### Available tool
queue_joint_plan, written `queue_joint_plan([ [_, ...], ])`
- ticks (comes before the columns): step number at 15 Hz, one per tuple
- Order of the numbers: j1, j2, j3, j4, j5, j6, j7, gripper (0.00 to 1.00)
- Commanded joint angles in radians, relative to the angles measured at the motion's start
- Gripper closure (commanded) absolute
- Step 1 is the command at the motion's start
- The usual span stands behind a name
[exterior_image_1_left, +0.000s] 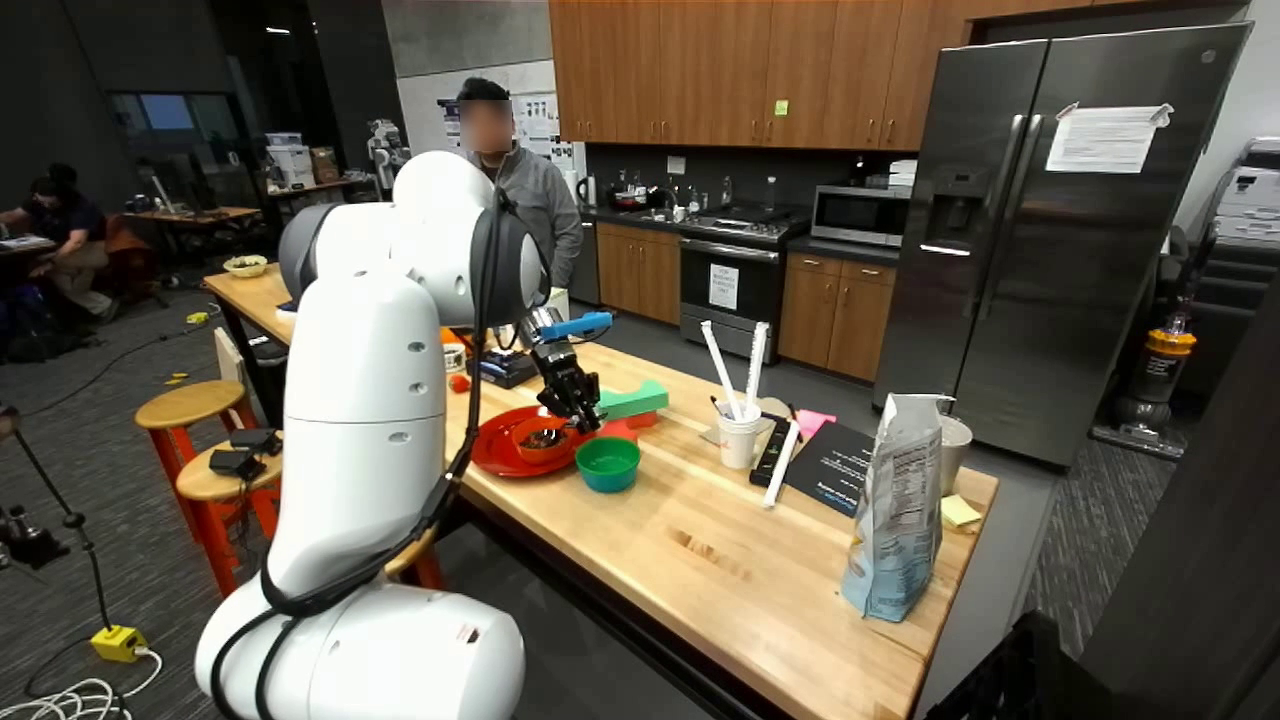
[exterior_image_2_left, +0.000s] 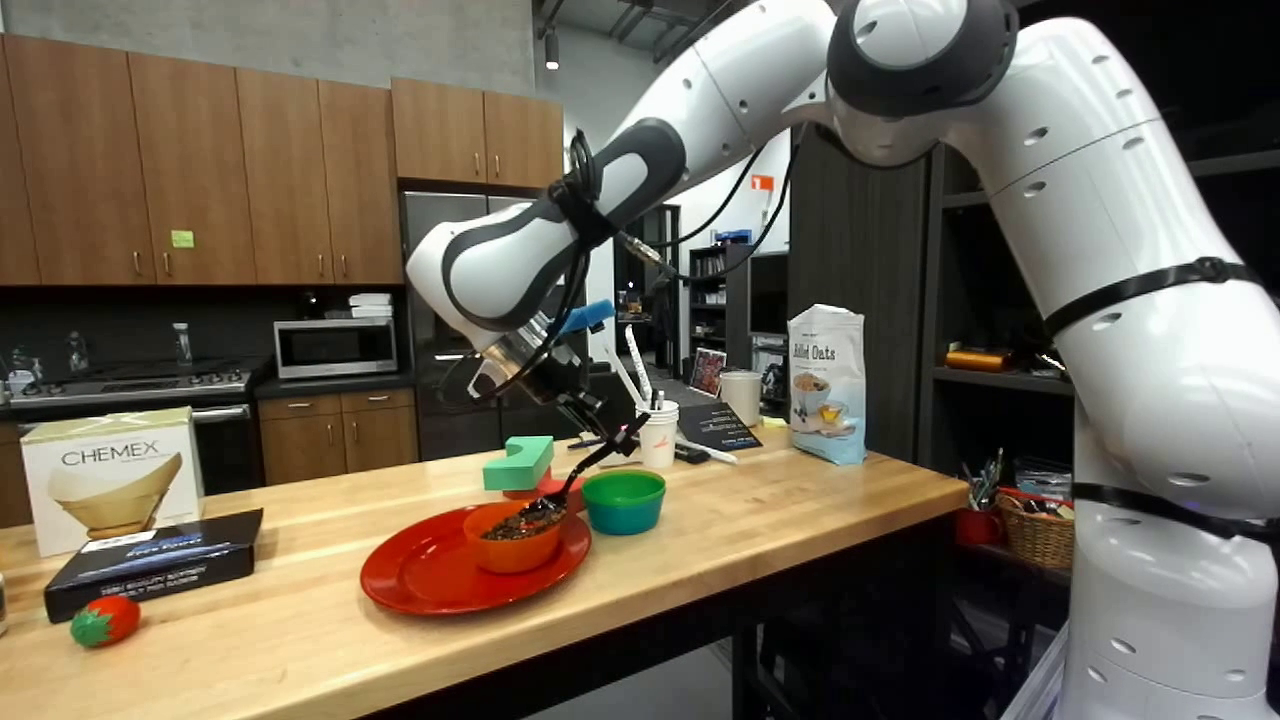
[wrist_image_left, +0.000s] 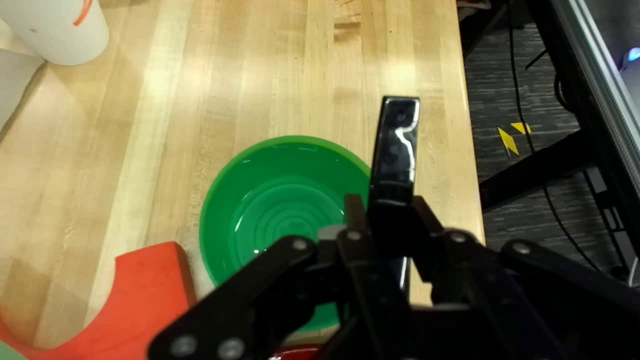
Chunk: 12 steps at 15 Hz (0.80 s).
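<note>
My gripper (exterior_image_2_left: 605, 425) is shut on the handle of a black spoon-like utensil (exterior_image_2_left: 592, 462), whose handle (wrist_image_left: 398, 145) sticks up between the fingertips (wrist_image_left: 389, 207) in the wrist view. The utensil slants down, and its head is in the dark, loose contents of an orange bowl (exterior_image_2_left: 515, 555). The head is partly hidden by the contents. The orange bowl stands on a red plate (exterior_image_2_left: 415, 570). An empty green bowl (wrist_image_left: 285, 195) with a teal lower side stands beside the plate, close to the gripper; it shows in both exterior views (exterior_image_1_left: 608, 478) (exterior_image_2_left: 622, 515).
Green (exterior_image_2_left: 520, 465) and red (wrist_image_left: 145, 300) blocks lie behind the bowls. A white cup (exterior_image_1_left: 738, 445) holds long white sticks. An oats bag (exterior_image_2_left: 828, 385) stands at one table end. A Chemex box (exterior_image_2_left: 115, 485), black box (exterior_image_2_left: 155, 560) and toy strawberry (exterior_image_2_left: 105, 620) lie beyond the plate. A person (exterior_image_1_left: 540, 200) stands behind.
</note>
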Motion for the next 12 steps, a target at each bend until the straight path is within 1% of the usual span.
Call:
queue_joint_plan([
  [1, -0.006, 0.019, 0.006, 0.026, 0.038, -0.043, 0.007, 0.94],
  [6, -0.016, 0.033, 0.000, 0.081, 0.079, -0.094, 0.007, 0.94],
  [12, -0.021, 0.058, -0.008, 0.169, 0.075, -0.147, 0.014, 0.94],
])
